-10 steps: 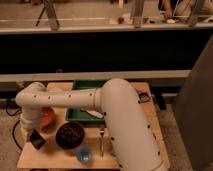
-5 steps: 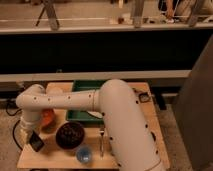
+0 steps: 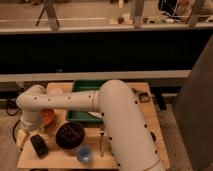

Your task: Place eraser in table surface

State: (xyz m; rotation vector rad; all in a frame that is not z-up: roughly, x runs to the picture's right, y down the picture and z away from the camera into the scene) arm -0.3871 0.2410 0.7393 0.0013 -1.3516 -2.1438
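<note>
The eraser (image 3: 39, 144), a small black block, is at the front left of the light tan table surface (image 3: 55, 159). It seems to lie on or just above the wood. My white arm reaches across the table to the left and bends down. My gripper (image 3: 33, 133) is right above the eraser's back end. One open finger of the gripper shows left of the eraser.
A dark bowl (image 3: 70, 135) stands just right of the eraser. A small blue cup (image 3: 84, 154) is at the front edge, and a utensil (image 3: 101, 142) lies beside it. An orange object (image 3: 48, 117) sits behind the gripper. A green tray (image 3: 85, 95) is at the back.
The eraser and the gripper have moved slightly down toward the table's front left. The rest of the arm has barely moved.
</note>
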